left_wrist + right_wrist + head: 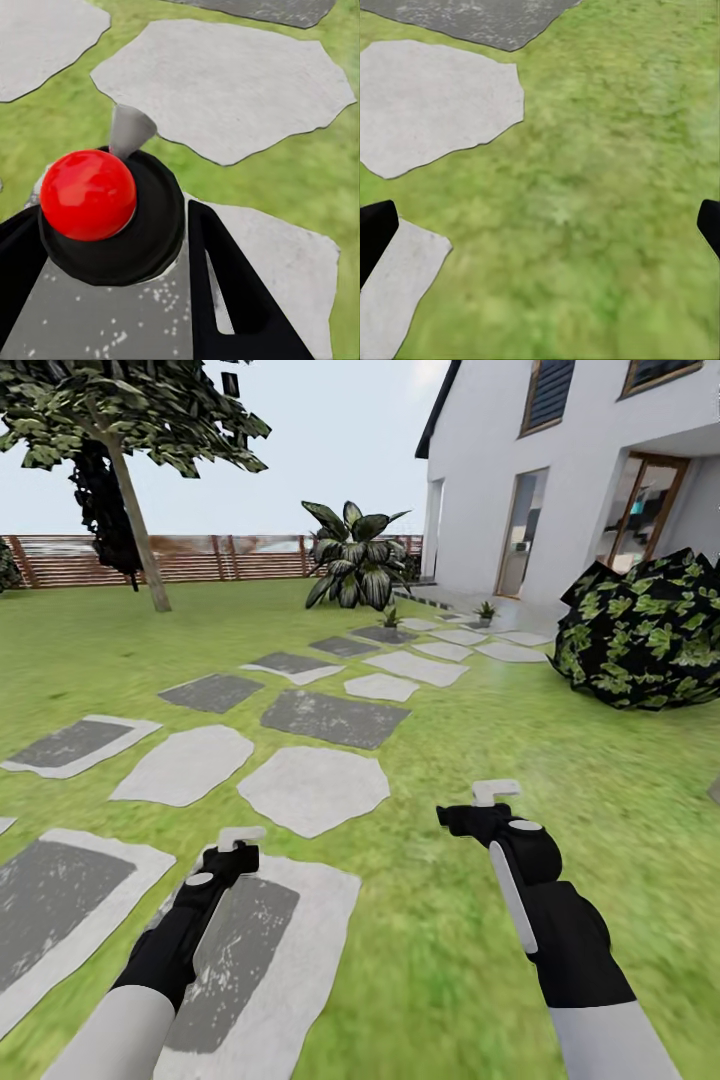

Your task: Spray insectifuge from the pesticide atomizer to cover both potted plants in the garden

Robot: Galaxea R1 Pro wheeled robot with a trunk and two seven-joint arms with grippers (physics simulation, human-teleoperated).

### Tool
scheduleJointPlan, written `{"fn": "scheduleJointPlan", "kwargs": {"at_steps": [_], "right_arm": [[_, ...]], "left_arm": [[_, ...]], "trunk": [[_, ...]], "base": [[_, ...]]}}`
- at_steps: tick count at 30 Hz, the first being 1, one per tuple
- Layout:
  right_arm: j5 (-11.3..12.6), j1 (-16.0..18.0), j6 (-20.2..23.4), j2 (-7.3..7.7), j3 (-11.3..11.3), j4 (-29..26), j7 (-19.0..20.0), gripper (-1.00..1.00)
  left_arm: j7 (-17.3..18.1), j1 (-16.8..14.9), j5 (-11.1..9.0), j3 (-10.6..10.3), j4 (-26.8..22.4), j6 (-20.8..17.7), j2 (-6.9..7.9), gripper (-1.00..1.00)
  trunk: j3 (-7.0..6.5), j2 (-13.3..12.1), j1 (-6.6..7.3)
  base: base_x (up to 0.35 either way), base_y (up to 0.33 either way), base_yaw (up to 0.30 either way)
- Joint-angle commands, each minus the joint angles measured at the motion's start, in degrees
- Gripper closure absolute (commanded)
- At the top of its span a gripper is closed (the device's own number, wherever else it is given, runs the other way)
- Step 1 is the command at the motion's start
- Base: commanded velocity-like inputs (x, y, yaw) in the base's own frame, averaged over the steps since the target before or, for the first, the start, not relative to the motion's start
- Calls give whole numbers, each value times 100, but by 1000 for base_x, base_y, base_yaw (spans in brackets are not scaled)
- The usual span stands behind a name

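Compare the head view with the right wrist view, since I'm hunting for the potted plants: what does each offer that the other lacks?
Head view: the two potted plants far up the stone path near the house, plus the fence, the tree and the round bush. Right wrist view: a close look at the grass between the wide-apart fingertips of the right gripper. Both: the lawn and the pale stone slabs.

A green lawn point(470, 920) carries irregular pale and dark grey stone slabs point(313, 788) in a path. 2 small potted plants point(390, 618) stand on the far slabs.
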State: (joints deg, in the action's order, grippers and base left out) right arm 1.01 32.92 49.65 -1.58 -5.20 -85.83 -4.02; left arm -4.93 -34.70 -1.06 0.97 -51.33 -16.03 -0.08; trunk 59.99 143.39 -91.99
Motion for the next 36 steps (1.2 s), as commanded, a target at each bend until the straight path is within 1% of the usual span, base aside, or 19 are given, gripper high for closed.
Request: {"fn": "scheduleJointPlan", "kwargs": {"at_steps": [1, 36], "right_arm": [[13, 4, 27, 0, -7, -5, -37, -100], [13, 4, 27, 0, -4, -6, -37, -100]], "left_arm": [[-16, -2, -9, 0, -9, -31, -1, 100], [-16, -2, -4, 0, -8, -31, -1, 100]], "trunk": [[6, 2, -2], [6, 2, -2]], "base": [[347, 0, 0], [347, 0, 0]]}}
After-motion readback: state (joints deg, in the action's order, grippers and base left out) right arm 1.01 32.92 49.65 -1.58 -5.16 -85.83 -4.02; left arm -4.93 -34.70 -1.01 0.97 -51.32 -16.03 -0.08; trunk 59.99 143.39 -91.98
